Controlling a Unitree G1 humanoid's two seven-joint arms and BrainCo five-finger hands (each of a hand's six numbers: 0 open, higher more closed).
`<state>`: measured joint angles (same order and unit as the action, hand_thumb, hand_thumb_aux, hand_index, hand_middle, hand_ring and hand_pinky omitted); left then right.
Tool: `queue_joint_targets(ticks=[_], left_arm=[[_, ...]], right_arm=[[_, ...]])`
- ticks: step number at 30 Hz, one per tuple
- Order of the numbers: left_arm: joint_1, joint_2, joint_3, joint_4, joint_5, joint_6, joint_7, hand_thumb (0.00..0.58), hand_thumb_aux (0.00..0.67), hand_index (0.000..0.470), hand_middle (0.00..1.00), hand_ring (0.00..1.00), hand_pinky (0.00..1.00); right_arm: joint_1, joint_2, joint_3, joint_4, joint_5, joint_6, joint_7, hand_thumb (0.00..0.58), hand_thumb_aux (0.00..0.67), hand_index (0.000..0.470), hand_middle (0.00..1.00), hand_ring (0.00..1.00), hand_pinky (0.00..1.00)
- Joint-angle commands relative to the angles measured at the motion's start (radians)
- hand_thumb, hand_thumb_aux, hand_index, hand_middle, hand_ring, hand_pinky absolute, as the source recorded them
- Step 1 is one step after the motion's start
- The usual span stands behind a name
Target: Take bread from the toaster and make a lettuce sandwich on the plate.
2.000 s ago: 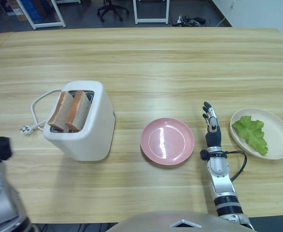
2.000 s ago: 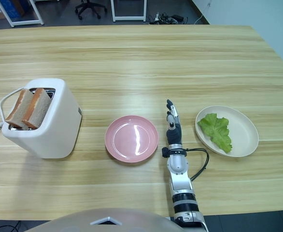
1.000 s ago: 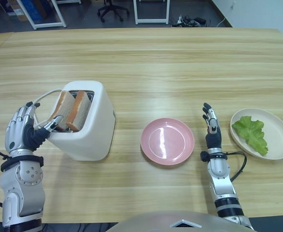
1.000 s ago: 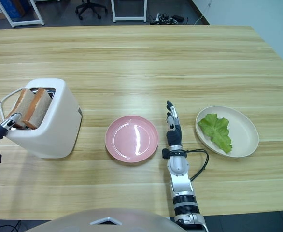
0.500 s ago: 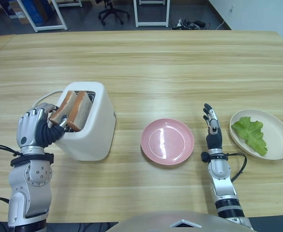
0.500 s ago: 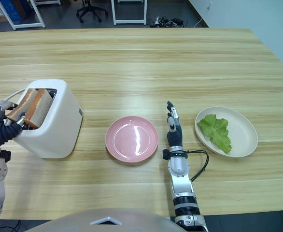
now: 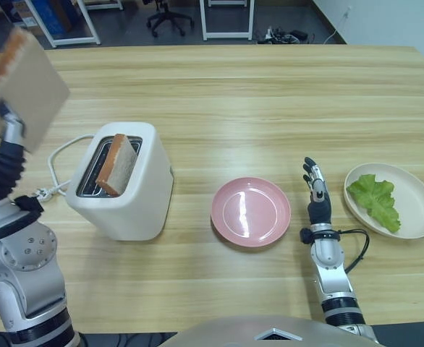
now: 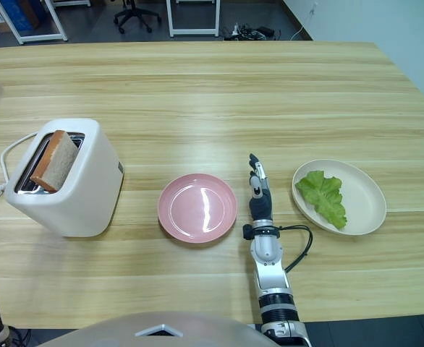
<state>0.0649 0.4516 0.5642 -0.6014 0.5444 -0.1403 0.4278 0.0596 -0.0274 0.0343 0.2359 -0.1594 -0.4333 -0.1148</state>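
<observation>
On the table, the toaster at left holds one slice, with the plate to its right. My left hand grips a second slice, raised far left. My right hand is raised and unclenched between plate and lettuce.

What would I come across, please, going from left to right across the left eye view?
bread slice held in the left hand → toaster with a second slice in it → pink plate → right hand → lettuce on the beige plate
</observation>
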Motion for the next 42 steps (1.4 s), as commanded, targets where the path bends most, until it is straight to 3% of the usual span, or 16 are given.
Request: queue_joint_targets(ticks=[1, 8, 13, 15, 21, 31, 32, 33, 34, 42], left_arm=[[-0.104, -0.026, -0.077, -0.127, -0.139, -0.078, -0.039, 0.58, 0.67, 0.47, 1.0, 1.0, 1.0], [-0.12, -0.152, -0.599, -0.011, -0.553, -0.003, -0.41, 0.58, 0.67, 0.47, 1.0, 1.0, 1.0], [-0.099, -0.184, -0.821, 0.278, -0.568, 0.122, -0.608, 0.58, 0.67, 0.47, 1.0, 1.0, 1.0], [-0.115, -0.178, -0.862, 0.388, -0.514, 0.186, -0.634, 0.58, 0.67, 0.47, 1.0, 1.0, 1.0], [-0.178, -0.178, -0.917, 0.581, -0.415, 0.224, -0.689, 0.58, 0.67, 0.47, 1.0, 1.0, 1.0], [-0.172, -0.088, -0.938, 0.488, -0.32, 0.309, -0.808, 0.58, 0.67, 0.47, 1.0, 1.0, 1.0], [-0.175, -0.08, -0.94, 0.486, -0.279, 0.314, -0.787, 0.0, 0.0, 0.0, 0.84, 0.84, 0.84], [-0.179, -0.073, -0.94, 0.484, -0.23, 0.311, -0.754, 0.0, 0.0, 0.0, 0.5, 0.5, 0.5], [-0.182, -0.072, -0.936, 0.481, -0.186, 0.306, -0.716, 0.0, 0.0, 0.0, 0.0, 0.0, 0.0], [-0.192, -0.012, -0.89, 0.366, 0.211, 0.227, -0.4, 0.0, 0.0, 0.0, 0.0, 0.0, 0.0]], right_arm=[[-0.032, 0.001, -0.002, 0.034, 0.002, 0.006, -0.002, 0.0, 0.0, 0.0, 0.0, 0.0, 0.0], [-0.073, -0.035, -0.05, 0.047, 0.021, 0.002, -0.011, 0.0, 0.0, 0.0, 0.0, 0.0, 0.0], [-0.075, -0.089, -0.132, 0.028, 0.056, 0.008, -0.014, 0.0, 0.0, 0.0, 0.0, 0.0, 0.0], [-0.074, -0.102, -0.154, 0.025, 0.064, 0.01, -0.014, 0.0, 0.0, 0.0, 0.0, 0.0, 0.0], [-0.051, -0.1, -0.162, 0.003, 0.06, 0.016, -0.008, 0.0, 0.0, 0.0, 0.0, 0.0, 0.0], [-0.035, -0.089, -0.156, -0.022, 0.053, 0.032, -0.006, 0.0, 0.0, 0.0, 0.0, 0.0, 0.0], [-0.035, -0.087, -0.153, -0.024, 0.052, 0.033, -0.005, 0.0, 0.0, 0.0, 0.0, 0.0, 0.0], [-0.035, -0.085, -0.151, -0.027, 0.05, 0.034, -0.004, 0.0, 0.0, 0.0, 0.0, 0.0, 0.0], [-0.034, -0.084, -0.149, -0.03, 0.05, 0.036, -0.003, 0.0, 0.0, 0.0, 0.0, 0.0, 0.0], [-0.03, -0.091, -0.139, -0.049, 0.04, 0.038, 0.006, 0.0, 0.0, 0.0, 0.0, 0.0, 0.0]])
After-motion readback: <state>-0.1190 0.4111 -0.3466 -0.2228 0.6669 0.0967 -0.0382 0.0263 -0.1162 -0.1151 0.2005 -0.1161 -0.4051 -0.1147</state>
